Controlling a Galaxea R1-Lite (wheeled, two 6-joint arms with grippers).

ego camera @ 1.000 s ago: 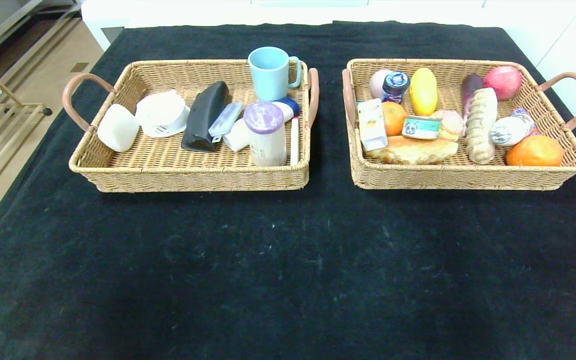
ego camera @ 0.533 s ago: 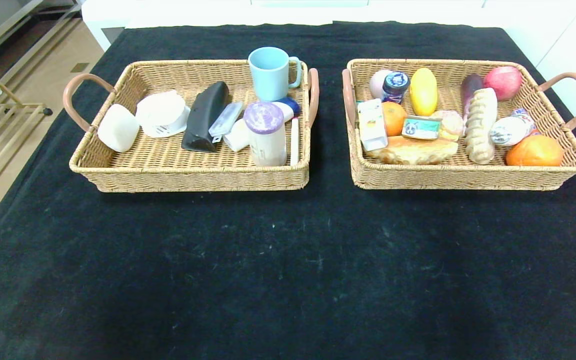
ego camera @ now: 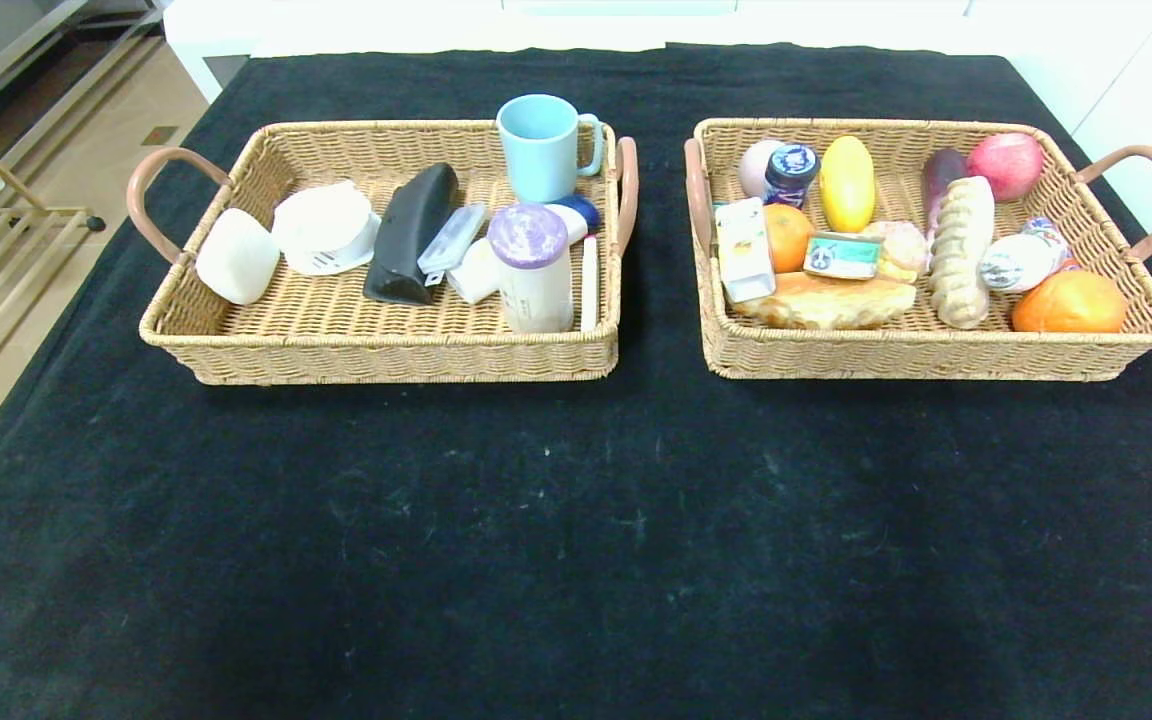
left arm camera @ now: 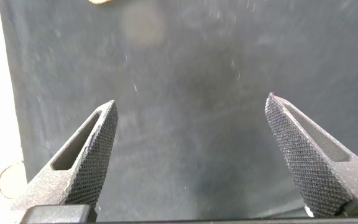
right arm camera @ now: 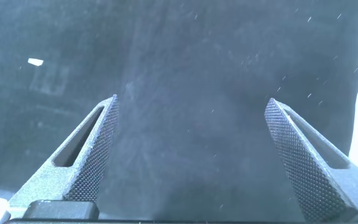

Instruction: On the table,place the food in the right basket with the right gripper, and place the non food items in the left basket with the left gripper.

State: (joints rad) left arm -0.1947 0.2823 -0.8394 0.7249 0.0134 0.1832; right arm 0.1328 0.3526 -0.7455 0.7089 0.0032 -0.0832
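The food lies in the right basket [ego camera: 936, 355]: a croissant [ego camera: 826, 298], a tin can [ego camera: 842, 255], a juice carton [ego camera: 744, 250] and a white foil-capped bottle [ego camera: 1021, 258]. In the left basket [ego camera: 381, 355] are the non food items: a blue-capped shampoo bottle [ego camera: 481, 272] and a clear plastic case [ego camera: 452, 238]. Neither arm shows in the head view. My left gripper [left arm camera: 191, 99] is open and empty over the black cloth of the table [ego camera: 576, 520]. My right gripper [right arm camera: 192, 99] is likewise open and empty over the cloth.
The left basket also holds a blue mug [ego camera: 541, 145], a purple-lidded jar [ego camera: 532, 268] and a black pouch [ego camera: 411, 232]. Oranges, an apple [ego camera: 1006, 165] and a yellow fruit [ego camera: 847, 183] fill the right basket. Floor and a rack lie past the table's left edge.
A dark bit of the right arm at the head view's lower right edge has slipped out of sight. The baskets and their contents have not moved.
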